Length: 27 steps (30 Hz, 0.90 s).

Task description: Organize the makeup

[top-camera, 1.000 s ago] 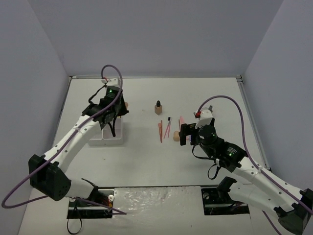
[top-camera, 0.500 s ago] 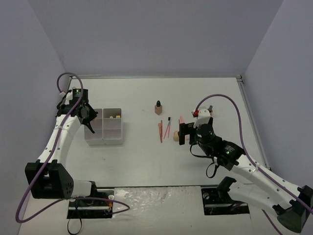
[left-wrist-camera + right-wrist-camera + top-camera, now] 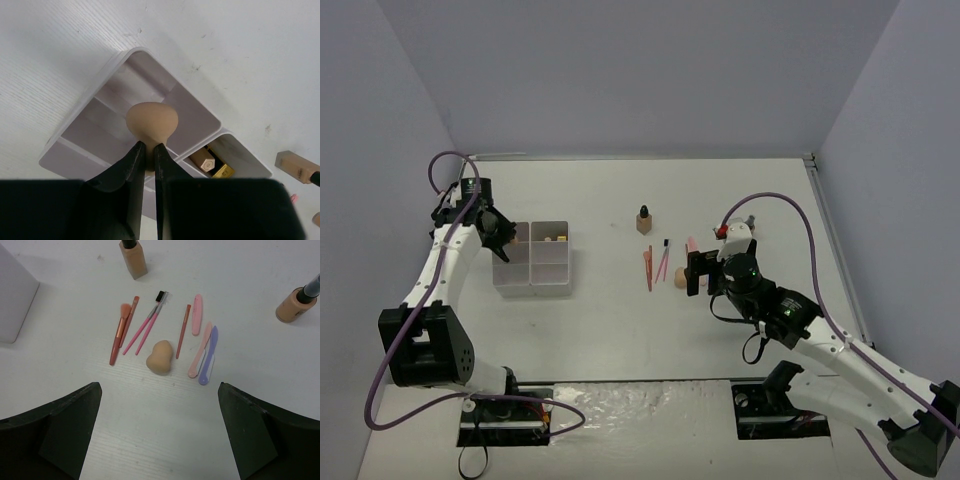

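My left gripper (image 3: pixel 150 150) is shut on a peach sponge (image 3: pixel 151 121) and holds it above a corner compartment of the white organizer (image 3: pixel 125 55). In the top view it (image 3: pixel 502 238) hangs over the box's far left part (image 3: pixel 546 283). Black-gold lipstick tubes (image 3: pixel 212 162) lie in the neighbouring compartment. My right gripper (image 3: pixel 159 395) is open and empty, just short of a second peach sponge (image 3: pixel 159 357). Pink and red brushes (image 3: pixel 131 325) and pink and lilac sticks (image 3: pixel 204 352) lie around that sponge. A square tan bottle (image 3: pixel 134 257) stands beyond them and a round one (image 3: pixel 297 302) at the right.
In the top view the square bottle (image 3: pixel 643 220) stands mid-table, with the sticks (image 3: pixel 650 265) and the loose sponge (image 3: pixel 680 277) just in front of my right gripper (image 3: pixel 694 272). Grey walls close the table on three sides.
My left arm has swung from over the organizer's far right side to its left side, carrying the sponge. The right arm has barely moved.
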Each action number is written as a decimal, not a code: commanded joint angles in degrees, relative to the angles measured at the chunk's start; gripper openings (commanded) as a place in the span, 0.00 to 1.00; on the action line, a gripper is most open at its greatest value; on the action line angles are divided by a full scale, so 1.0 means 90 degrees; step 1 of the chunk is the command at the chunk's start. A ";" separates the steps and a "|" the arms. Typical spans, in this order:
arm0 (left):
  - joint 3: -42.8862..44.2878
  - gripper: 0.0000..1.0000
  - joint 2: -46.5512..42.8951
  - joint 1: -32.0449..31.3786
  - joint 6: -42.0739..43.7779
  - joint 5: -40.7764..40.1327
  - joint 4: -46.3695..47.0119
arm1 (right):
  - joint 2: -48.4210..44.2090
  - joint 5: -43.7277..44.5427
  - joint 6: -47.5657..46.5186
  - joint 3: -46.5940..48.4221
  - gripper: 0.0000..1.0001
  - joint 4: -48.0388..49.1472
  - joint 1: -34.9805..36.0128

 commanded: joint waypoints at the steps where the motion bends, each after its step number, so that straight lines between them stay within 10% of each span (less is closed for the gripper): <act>1: 0.0502 0.03 -0.0096 0.0075 -0.0337 0.0029 0.0413 | -0.0133 0.0278 -0.0065 0.0172 1.00 0.0350 -0.0038; 27: 0.0508 0.45 0.0147 0.0075 -0.0542 0.0067 0.0539 | -0.0084 0.0253 -0.0027 0.0152 1.00 0.0358 -0.0048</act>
